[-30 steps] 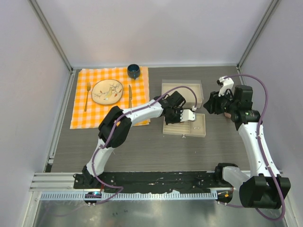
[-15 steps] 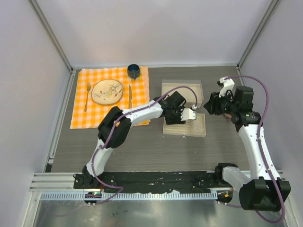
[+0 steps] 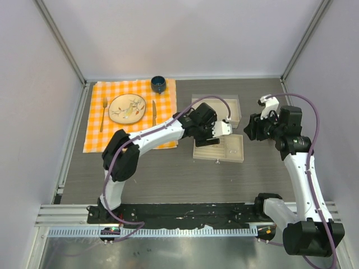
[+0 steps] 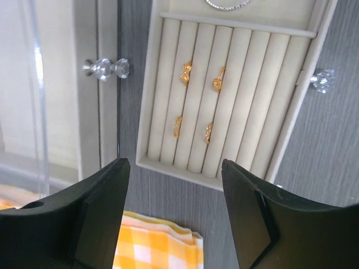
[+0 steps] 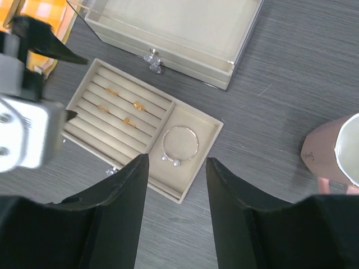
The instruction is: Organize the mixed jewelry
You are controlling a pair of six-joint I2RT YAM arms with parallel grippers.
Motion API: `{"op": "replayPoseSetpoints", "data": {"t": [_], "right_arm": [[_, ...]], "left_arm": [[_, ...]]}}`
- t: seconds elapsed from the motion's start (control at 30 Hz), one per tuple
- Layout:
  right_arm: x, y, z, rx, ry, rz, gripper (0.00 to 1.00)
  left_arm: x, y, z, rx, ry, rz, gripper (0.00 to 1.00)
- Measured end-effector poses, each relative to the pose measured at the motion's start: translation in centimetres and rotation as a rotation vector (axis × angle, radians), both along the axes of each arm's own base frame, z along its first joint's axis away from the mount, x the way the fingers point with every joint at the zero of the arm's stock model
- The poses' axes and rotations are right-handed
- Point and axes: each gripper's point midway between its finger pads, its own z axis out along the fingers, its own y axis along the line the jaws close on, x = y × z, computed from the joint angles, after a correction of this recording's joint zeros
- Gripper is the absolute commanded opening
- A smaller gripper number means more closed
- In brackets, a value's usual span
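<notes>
We find the mixed jewelry gathered in the beige tray point(image 5: 208, 128), which lies on the grey table point(image 3: 168, 174) right of centre, just near of a clear-lidded box point(image 5: 168, 33). The tray's left part is a bed of padded rolls, and four gold rings point(image 4: 218, 79) sit tucked in the grooves between them, two side by side and two more beside those, each apart from the others. The right part is a square compartment, and there the thin silver hoop point(image 5: 180, 128) lies flat, alone, its two small beaded ends pointing toward the near side. The left gripper point(image 4: 174, 168) hangs over the far edge of the tray, above the rolls; its jaws stand well apart and we see nothing between them. The right gripper point(image 5: 176, 161) is raised over the table to the right of the tray and looks down on it; its jaws are also parted and empty. A crystal knob point(image 4: 106, 68) shows on the front of the box, and a pink cup point(image 5: 331, 151) stands on the table right of the tray. At the far left an orange checked cloth point(image 3: 112, 134) carries a plate point(image 3: 127, 108) with a fork point(image 3: 104, 114) on its left and a knife point(image 3: 153, 112) on its right, and a dark blue bowl point(image 3: 158, 84) stands at the cloth's far right corner.
</notes>
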Motion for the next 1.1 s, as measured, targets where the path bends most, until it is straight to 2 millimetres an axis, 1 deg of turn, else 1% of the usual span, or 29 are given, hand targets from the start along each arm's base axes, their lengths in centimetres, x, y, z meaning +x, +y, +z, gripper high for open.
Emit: {"op": "replayPoseSetpoints", "data": {"t": [0.07, 0.13, 0.17, 0.2, 0.27, 0.4, 0.57, 0.63, 0.73, 0.8, 0.93, 1.0, 1.1], "right_arm": [[-0.3, -0.1, -0.3, -0.009, 0.011, -0.003, 0.57], [-0.8, -0.4, -1.2, -0.024, 0.037, -0.009, 0.58], [-0.9, -0.5, -1.7, -0.030, 0.052, -0.011, 0.59], [-1.1, -0.6, -2.3, -0.035, 0.071, -0.015, 0.63], [-1.5, -0.8, -3.8, -0.042, 0.118, -0.022, 0.66], [-1.8, -1.2, -6.5, -0.054, 0.217, -0.038, 0.69], [-1.7, -1.8, -8.5, -0.082, 0.288, -0.044, 0.67], [-1.8, -1.8, -9.2, -0.091, 0.312, -0.026, 0.67], [-2.4, -1.4, -9.6, -0.108, 0.330, 0.037, 0.67], [-2.8, -1.0, -9.5, -0.129, 0.315, 0.097, 0.65], [-3.5, -0.1, -9.3, -0.188, 0.293, 0.226, 0.63], [-3.7, 0.4, -9.2, -0.225, 0.283, 0.288, 0.63], [-3.9, 1.9, -9.3, -0.298, 0.260, 0.401, 0.63]], "left_arm": [[-0.2, 0.3, 1.2, -0.024, -0.005, 0.024, 0.74], [-0.3, 0.7, 2.4, -0.048, -0.016, 0.058, 0.75], [-0.3, 1.0, 2.9, -0.059, -0.017, 0.083, 0.75], [-0.4, 1.3, 3.3, -0.067, -0.018, 0.107, 0.75], [-0.4, 2.0, 3.8, -0.079, -0.022, 0.162, 0.77], [-0.8, 4.0, 3.5, -0.078, -0.012, 0.279, 0.80], [-0.4, 6.0, 3.0, -0.077, 0.008, 0.406, 0.80], [0.2, 6.7, 3.2, -0.094, 0.024, 0.458, 0.80], [1.1, 7.9, 3.2, -0.120, 0.053, 0.532, 0.79], [1.6, 9.1, 3.2, -0.131, 0.069, 0.577, 0.79], [2.6, 10.5, 3.2, -0.147, 0.086, 0.635, 0.78], [2.8, 10.7, 3.2, -0.150, 0.090, 0.645, 0.79], [2.7, 10.6, 3.2, -0.156, 0.100, 0.649, 0.79]]}}
